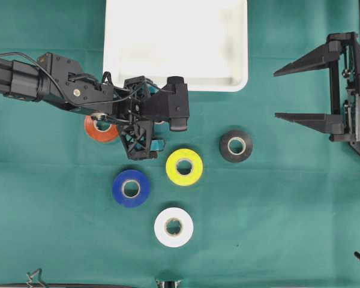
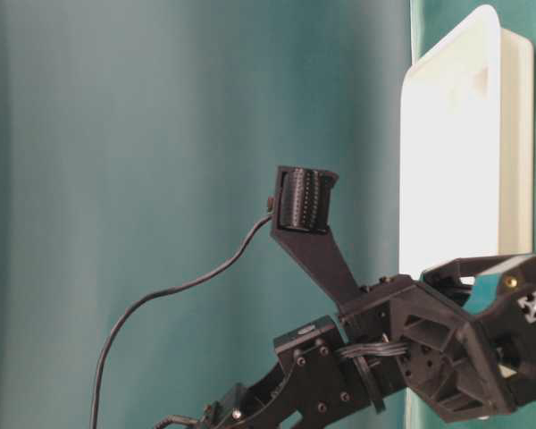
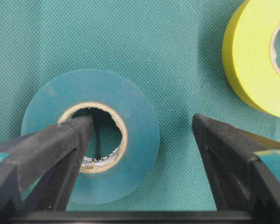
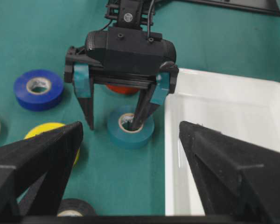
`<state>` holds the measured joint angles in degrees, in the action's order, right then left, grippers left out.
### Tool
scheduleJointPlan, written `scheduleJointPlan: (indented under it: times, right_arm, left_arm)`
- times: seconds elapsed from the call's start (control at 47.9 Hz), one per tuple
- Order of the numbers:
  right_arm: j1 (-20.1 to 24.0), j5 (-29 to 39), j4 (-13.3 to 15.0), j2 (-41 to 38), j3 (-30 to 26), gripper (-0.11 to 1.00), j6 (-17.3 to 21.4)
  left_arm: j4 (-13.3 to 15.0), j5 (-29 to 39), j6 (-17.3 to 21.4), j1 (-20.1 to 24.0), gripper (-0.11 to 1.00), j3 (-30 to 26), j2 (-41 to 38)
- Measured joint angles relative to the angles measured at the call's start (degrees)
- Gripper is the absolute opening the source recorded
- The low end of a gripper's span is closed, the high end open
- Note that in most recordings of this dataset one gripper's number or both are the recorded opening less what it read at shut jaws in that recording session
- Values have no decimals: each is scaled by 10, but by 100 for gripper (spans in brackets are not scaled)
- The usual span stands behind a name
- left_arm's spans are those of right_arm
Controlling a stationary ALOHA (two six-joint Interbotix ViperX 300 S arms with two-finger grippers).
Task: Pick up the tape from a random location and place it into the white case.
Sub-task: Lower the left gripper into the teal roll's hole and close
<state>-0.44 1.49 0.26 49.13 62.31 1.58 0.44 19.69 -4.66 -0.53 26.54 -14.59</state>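
We see the left gripper lowered over the teal tape on the green bench. Its fingers are spread: 1 finger tip sits in the roll's cardboard core and the other stands outside the roll, so the ring's wall lies between them. We cannot tell whether either finger touches the roll. The teal tape lies flat, just left of the case in the right wrist view, close to the case's edge but apart from it. In the overhead view the gripper body hides most of this roll.

The case is a shallow white tray at the far middle of the bench, and we see nothing inside it.

5 more rolls lie flat on the bench. The orange tape sits partly under the left arm. The yellow tape is just beside the gripper, the blue tape is nearer and to the left of it, and the white tape is nearest. The black tape lies to the right, well apart from the others.

The right gripper hangs at the right edge, its fingers spread wide with nothing between them, well away from every roll.
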Motion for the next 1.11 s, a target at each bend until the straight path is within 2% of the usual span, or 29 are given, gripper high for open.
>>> scheduleJointPlan:
  times: [0.084, 0.23, 0.292, 0.898, 1.107]
  right_arm:
    - [0, 0, 0, 1, 0, 91, -1]
    - [0, 0, 0, 0, 0, 91, 0]
    - [0, -1, 0, 0, 0, 91, 0]
    - [0, 0, 0, -5, 0, 91, -1]
    - [0, 1, 0, -4, -1, 91, -1]
  left_arm:
    - [0, 0, 0, 1, 79, 0, 0]
    - [0, 11, -2, 5, 35, 0, 0]
    - [-1, 18, 4, 5, 22, 0, 0]
    - [-2, 33, 2, 3, 22, -4, 1]
    - [-2, 54, 2, -9, 22, -9, 33]
